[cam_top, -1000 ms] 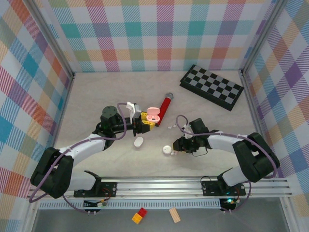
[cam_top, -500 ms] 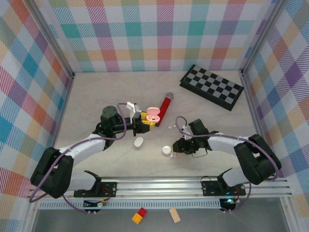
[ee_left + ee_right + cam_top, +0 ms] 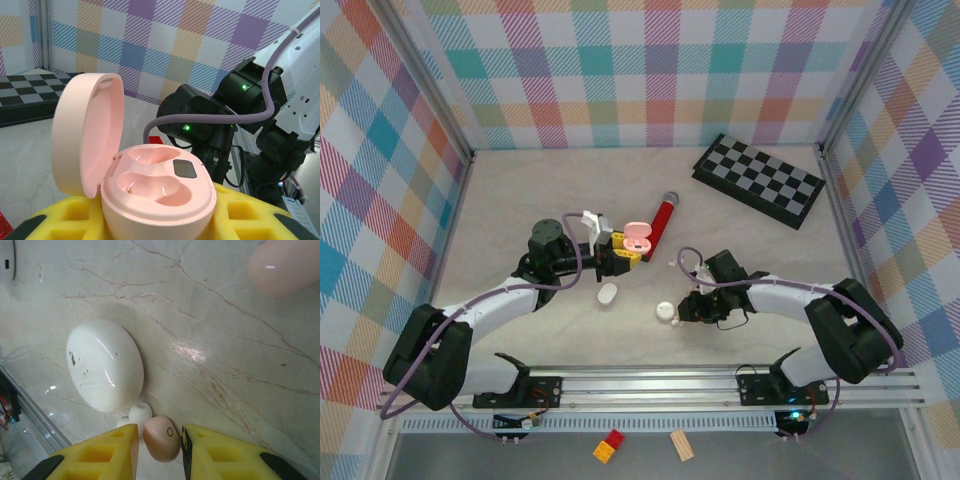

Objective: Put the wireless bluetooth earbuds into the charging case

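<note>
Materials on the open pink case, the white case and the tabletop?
The open pink case looks like moulded plastic: matte, faintly speckled, with a soft sheen in the wells. The white case looks like hard glossy plastic, with sharp highlights and a few dark scuffs. The tabletop has a marble look, pale with brown veins and glossy glare; real stone or printed laminate, cannot tell.

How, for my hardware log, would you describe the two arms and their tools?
The left arm and right arm have white shells, black joints and a looping purple cable each. The left tool and right tool have yellow fingers with moulded recesses. Green lights glow on the right arm's black housings.
</note>
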Tool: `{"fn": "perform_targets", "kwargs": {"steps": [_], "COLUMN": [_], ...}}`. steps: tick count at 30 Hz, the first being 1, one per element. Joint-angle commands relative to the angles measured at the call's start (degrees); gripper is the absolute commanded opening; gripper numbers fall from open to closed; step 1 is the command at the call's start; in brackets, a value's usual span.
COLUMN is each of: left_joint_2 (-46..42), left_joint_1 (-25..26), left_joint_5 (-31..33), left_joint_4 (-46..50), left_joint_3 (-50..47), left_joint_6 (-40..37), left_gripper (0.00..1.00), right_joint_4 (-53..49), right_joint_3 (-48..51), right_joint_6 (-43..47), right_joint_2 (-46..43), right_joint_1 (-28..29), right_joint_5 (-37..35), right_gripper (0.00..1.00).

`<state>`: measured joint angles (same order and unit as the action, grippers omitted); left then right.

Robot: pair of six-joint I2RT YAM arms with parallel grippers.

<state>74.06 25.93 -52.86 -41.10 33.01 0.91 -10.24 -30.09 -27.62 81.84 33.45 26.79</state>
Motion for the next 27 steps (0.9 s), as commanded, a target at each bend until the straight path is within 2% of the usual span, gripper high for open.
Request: {"fn": "perform_targets", "kwargs": {"steps": [1,7,11,18,27], "left_joint_2": [-1.03,-1.09,-1.29,-1.09,-1.13], "left_joint_1": [-0.44,-0.44,-0.44,-0.46,-0.45], "left_joint_5": [-1.37,-1.46,-1.28,-1.28,-0.93], "left_joint_4": [-2.75,-2.75,-2.50,-2.34,-2.38], "left_joint_3": [0.12,-0.04,-0.06,0.13,-0.14], "left_joint_6": [0.40,0.39,0.28,0.14,-0.11], "left_gripper": [0.34,0.34,0.34,0.34,0.34], "right_joint_4": [-4.73,-5.86,-8.51,-16.29,-29.94], "right_joint_3": [-0.81,-2.56,-3.63,-6.73,-15.29], "right_joint_6": [1.18,0.91,0.76,-0.32,-3.52], "right_joint_2": [0.12,2.00,0.15,-6.43,-6.28], "right_joint_1": [0.95,2.65,2.85,2.85,2.89], "right_joint_5": [-3.26,-6.00,-9.34,-19.26,-31.57], "right_gripper": [0.29,0.27,0.24,0.20,0.20]}}
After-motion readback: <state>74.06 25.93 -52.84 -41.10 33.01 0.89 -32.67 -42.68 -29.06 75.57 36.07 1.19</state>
